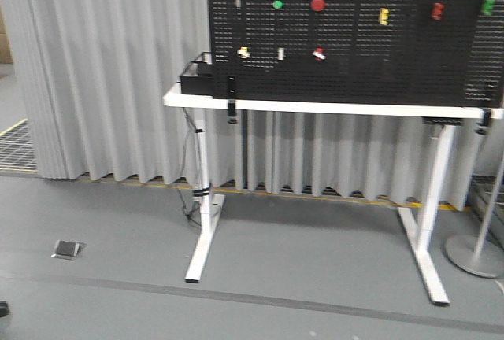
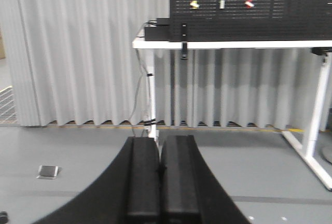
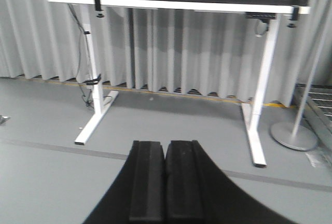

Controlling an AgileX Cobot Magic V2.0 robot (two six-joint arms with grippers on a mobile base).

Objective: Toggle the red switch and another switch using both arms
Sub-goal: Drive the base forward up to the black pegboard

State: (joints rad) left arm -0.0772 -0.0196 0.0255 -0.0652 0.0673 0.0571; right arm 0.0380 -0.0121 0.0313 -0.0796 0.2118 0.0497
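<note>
On the black pegboard [image 1: 354, 57] standing on the white table [image 1: 315, 107], the red switch [image 1: 319, 54] is a small red toggle with a white tip in the lowest row. The other switch [image 1: 243, 52], pale yellow with a cream lever, sits to its left, with a white toggle [image 1: 280, 53] between them. The left wrist view shows the same row far off: the yellow switch [image 2: 194, 4] and the red switch [image 2: 249, 4]. My left gripper [image 2: 159, 140] is shut, empty and well short of the table. My right gripper [image 3: 165, 143] is also shut and empty, and only the board's lower edge shows in its view.
Big round red buttons [image 1: 317, 4] and a green one [image 1: 277, 4] are higher on the board. A black box [image 1: 197, 82] with cables sits at the table's left end. White table legs [image 1: 206, 198] stand on grey floor. A round stand base [image 1: 475, 255] is at right, a floor plate [image 1: 68, 249] at left.
</note>
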